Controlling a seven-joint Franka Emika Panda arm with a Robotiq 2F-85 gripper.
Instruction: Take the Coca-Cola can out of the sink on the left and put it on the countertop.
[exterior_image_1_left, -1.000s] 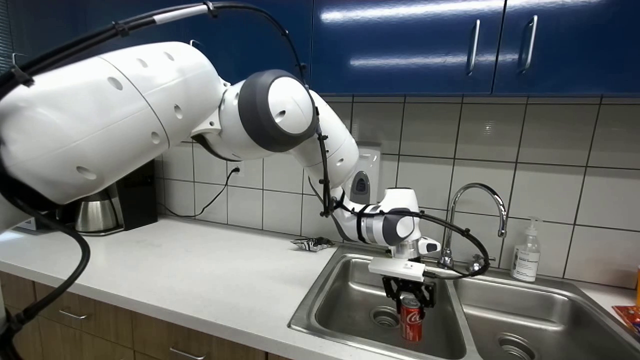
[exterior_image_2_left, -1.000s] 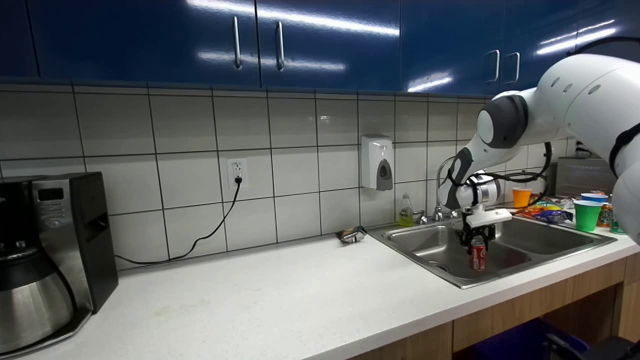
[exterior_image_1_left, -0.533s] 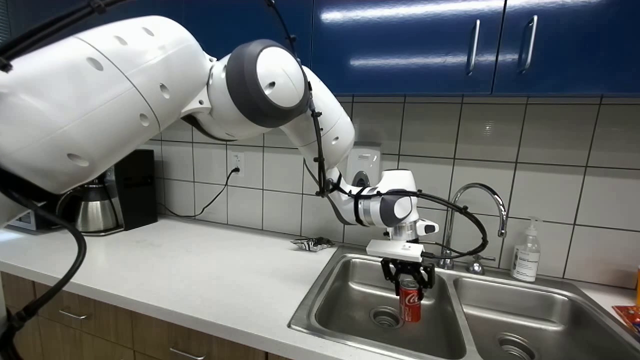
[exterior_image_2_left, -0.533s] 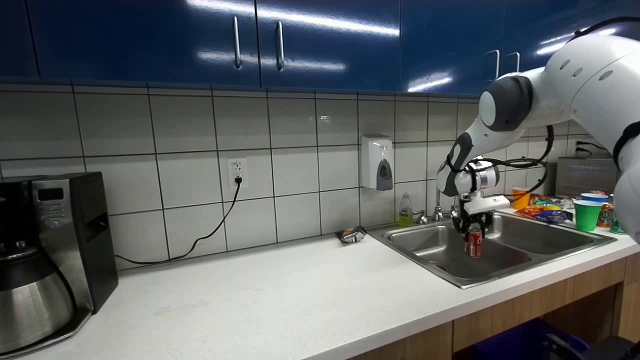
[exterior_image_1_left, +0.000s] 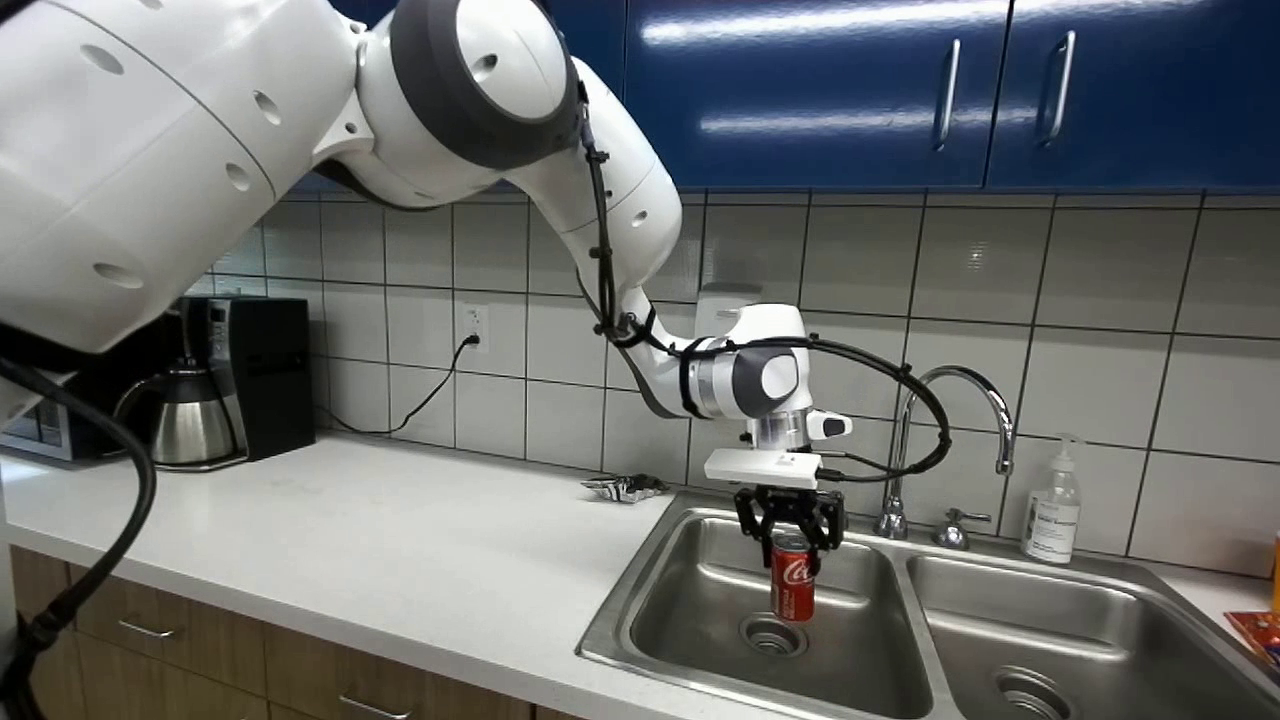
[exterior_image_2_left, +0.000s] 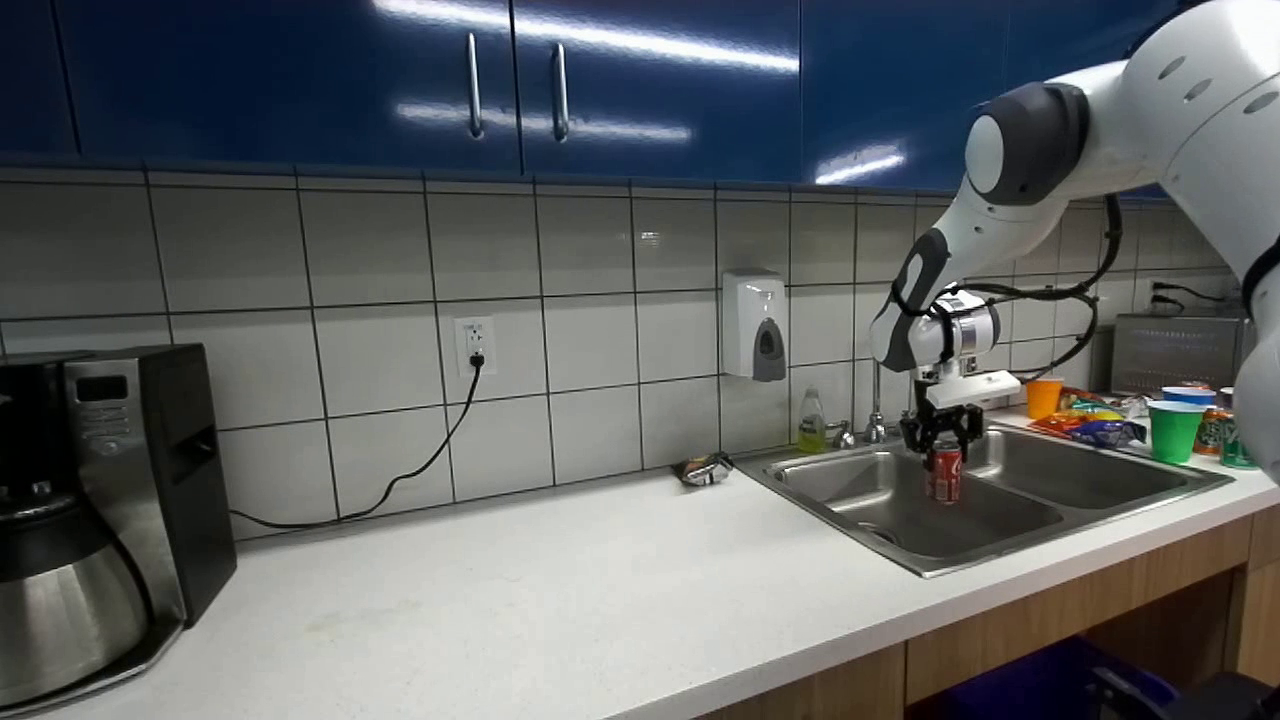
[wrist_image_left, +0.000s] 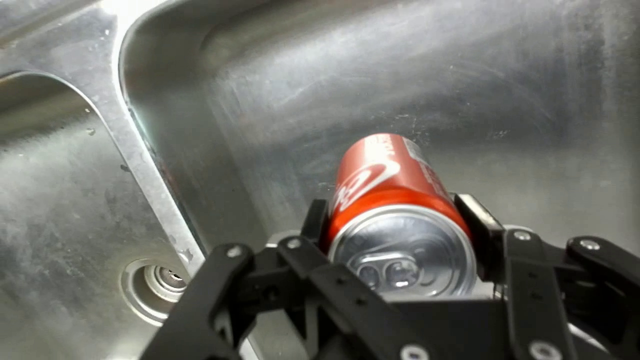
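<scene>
The red Coca-Cola can is upright and held above the floor of the left sink basin. It also shows in an exterior view. My gripper is shut on the can's upper part. In the wrist view, the two black fingers press on either side of the can, just below its silver lid. The can's lower end points away from the wrist camera. The white countertop lies beside the basin; it also shows in an exterior view.
The sink's rim borders the countertop. A chrome faucet stands behind the sink. A crumpled snack wrapper lies on the counter by the wall. A coffee maker stands at the counter's far end. A soap bottle is behind the right basin.
My gripper has risen with the can in it, and the can has come up off its lower position. In an exterior view it has also shifted slightly left, toward the countertop.
</scene>
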